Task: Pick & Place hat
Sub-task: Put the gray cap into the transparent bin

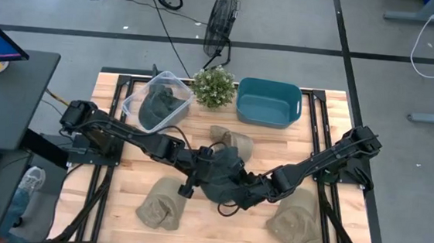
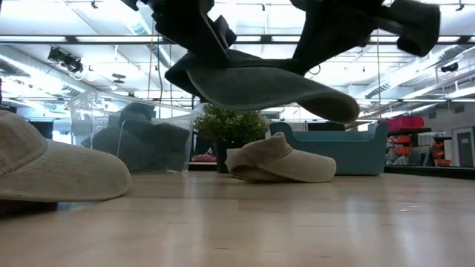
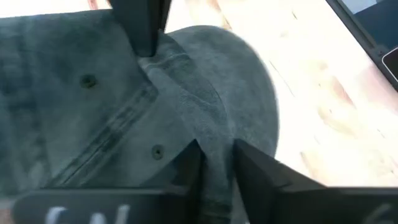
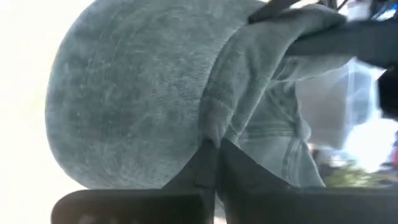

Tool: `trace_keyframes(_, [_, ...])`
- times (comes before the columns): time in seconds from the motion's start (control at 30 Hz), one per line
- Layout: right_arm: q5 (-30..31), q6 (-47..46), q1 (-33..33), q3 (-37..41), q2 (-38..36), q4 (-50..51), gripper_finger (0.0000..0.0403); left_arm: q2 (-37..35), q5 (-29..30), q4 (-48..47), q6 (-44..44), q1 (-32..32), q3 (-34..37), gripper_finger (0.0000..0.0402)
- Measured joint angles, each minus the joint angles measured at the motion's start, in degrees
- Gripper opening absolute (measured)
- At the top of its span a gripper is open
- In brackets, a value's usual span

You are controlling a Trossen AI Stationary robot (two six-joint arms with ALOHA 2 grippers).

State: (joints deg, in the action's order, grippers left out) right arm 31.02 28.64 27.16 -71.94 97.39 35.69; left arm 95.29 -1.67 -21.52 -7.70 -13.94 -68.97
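dark hat [image 2: 267, 85] is up off the bench [image 2: 237, 222], lying roughly level, brim toward the front. left gripper [image 3: 214, 158] fingers pinch its fabric; right gripper [image 4: 214, 158] fingers clamp a fold. clear air underneath, tan cap [image 2: 278, 163] well behind, teal bin [image 1: 267, 102] farthest.

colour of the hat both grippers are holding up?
Dark grey-green hat, pinched by left gripper and right gripper. Clearest in the right wrist view.
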Motion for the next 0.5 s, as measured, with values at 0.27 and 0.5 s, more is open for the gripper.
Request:
trace_keyframes(0.27, [-3.5,-12.9,0.2,0.0,0.0,-0.2,0.0077,0.0,-0.5,-3.2,0.0,1.6,0.0,0.001])
trace_keyframes(0.5, [-3.9,-24.1,0.3,0.0,0.0,0.2,0.0155,-1.6,0.2,-8.6,-1.8,2.3,-1.0,0.001])
